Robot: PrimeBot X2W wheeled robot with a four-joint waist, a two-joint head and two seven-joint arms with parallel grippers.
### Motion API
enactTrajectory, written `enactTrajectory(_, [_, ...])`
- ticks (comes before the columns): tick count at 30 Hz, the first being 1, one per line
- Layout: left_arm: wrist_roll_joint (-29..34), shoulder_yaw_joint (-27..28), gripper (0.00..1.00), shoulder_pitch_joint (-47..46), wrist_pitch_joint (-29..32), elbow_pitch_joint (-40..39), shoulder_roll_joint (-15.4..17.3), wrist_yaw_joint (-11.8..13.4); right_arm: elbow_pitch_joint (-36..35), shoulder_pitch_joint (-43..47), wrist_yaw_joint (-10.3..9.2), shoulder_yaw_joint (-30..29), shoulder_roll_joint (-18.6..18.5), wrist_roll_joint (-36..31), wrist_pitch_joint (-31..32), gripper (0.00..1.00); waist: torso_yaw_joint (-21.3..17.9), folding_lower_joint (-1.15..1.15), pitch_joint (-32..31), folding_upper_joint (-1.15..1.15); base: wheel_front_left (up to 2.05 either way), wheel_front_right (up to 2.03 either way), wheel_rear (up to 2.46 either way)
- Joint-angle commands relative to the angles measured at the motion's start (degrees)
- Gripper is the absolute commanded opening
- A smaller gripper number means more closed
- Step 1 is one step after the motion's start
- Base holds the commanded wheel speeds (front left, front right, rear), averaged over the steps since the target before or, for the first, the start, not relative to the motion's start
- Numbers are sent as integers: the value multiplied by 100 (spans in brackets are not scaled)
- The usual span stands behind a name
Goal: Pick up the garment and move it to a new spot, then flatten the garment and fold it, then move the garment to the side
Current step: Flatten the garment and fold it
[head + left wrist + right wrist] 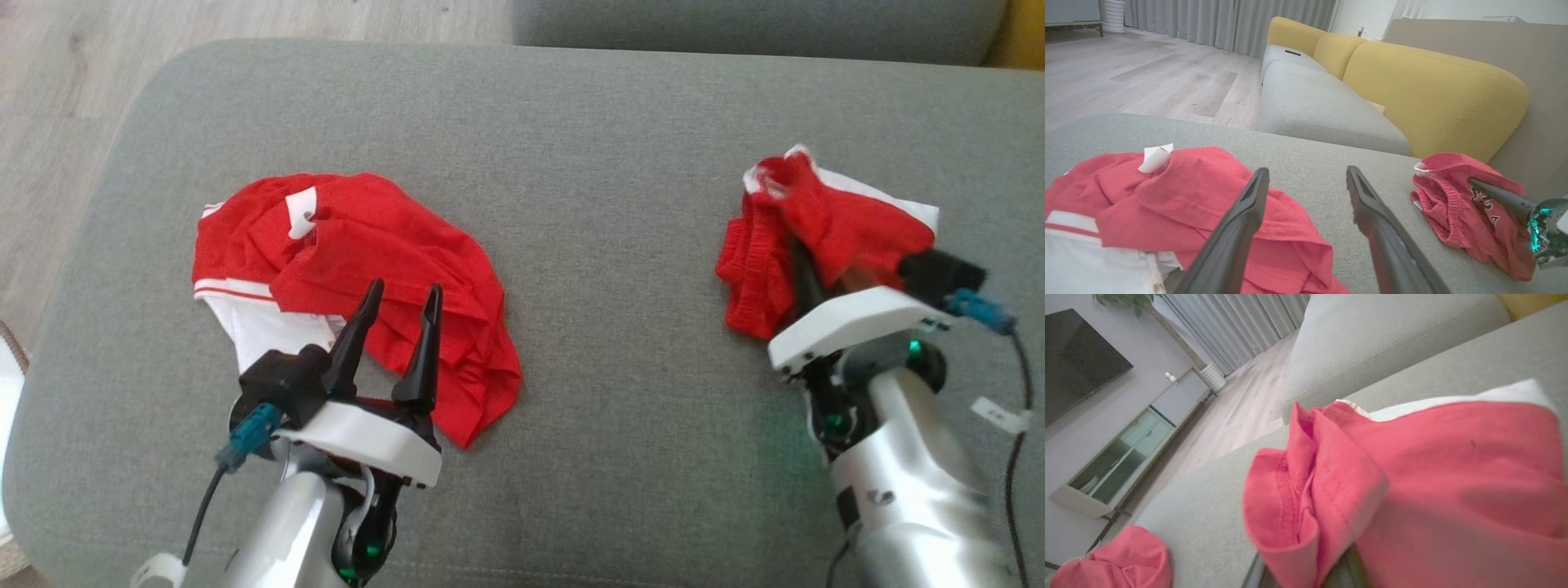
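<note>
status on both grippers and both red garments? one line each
left gripper: open, fingers spread over the red and white garment, holding nothing
right gripper: shut on the red shorts
red and white garment: crumpled, lying loose on the grey cushion
red shorts: bunched up, pinched in the right gripper's fingers

I've got a grey cushion [620, 163] carrying two things. A red and white garment [367, 245] lies crumpled toward its left edge. A smaller red bundle [833, 229] sits near the right edge, probably resting on the fabric, though I can't be sure.
</note>
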Motion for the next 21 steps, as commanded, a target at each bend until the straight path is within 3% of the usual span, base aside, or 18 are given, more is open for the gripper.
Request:
enactTrajectory(1, [-38,163,100,-97,-51,-196,35,41,-72,-221,-4,230,9,41,-81,0,12,0,6,0,0,0,0])
enactTrajectory(3, [-42,169,100,-95,-51,-198,35,47,107,-250,-4,415,9,16,-66,6,18,0,13,0,0,0,0])
enactTrajectory(5, [-42,174,100,-91,-51,-197,35,50,185,-284,-4,605,9,78,-127,100,15,0,19,0,0,0,0])
enactTrajectory(12, [-55,174,100,-104,-51,-198,35,56,371,-348,-4,1404,9,246,-289,100,-25,0,12,0,0,0,0])
enactTrajectory(21, [-47,225,100,-64,-51,-184,35,67,722,-413,-4,2059,9,543,-16,100,-164,0,-93,0,0,0,0])
